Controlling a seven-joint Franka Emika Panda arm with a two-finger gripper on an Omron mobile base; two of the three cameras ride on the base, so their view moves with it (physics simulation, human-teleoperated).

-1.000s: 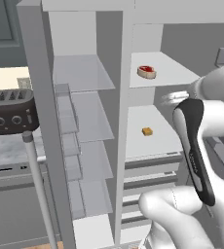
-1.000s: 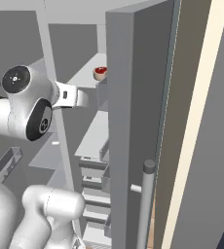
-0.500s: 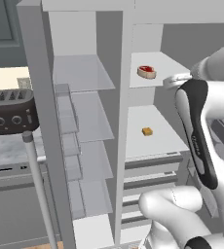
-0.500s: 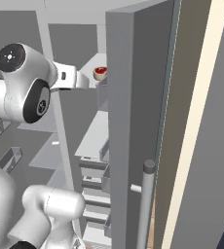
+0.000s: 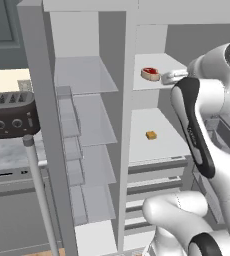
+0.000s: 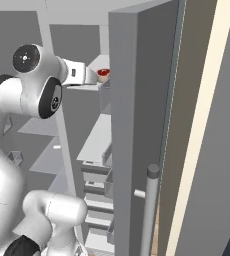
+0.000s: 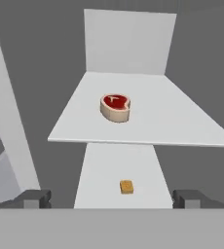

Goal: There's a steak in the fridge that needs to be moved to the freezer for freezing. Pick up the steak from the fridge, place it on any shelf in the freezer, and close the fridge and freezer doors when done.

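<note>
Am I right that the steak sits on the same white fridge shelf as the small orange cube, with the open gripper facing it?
Not quite. The steak lies alone on the upper white shelf of the fridge; the small orange cube is on the shelf below, as the hand view and left base view show. The rest holds: the gripper is open and faces the steak.

Both base views behind the arm, hand view close, all facing the steak (image 7: 116, 107) (upper shelf)
</note>
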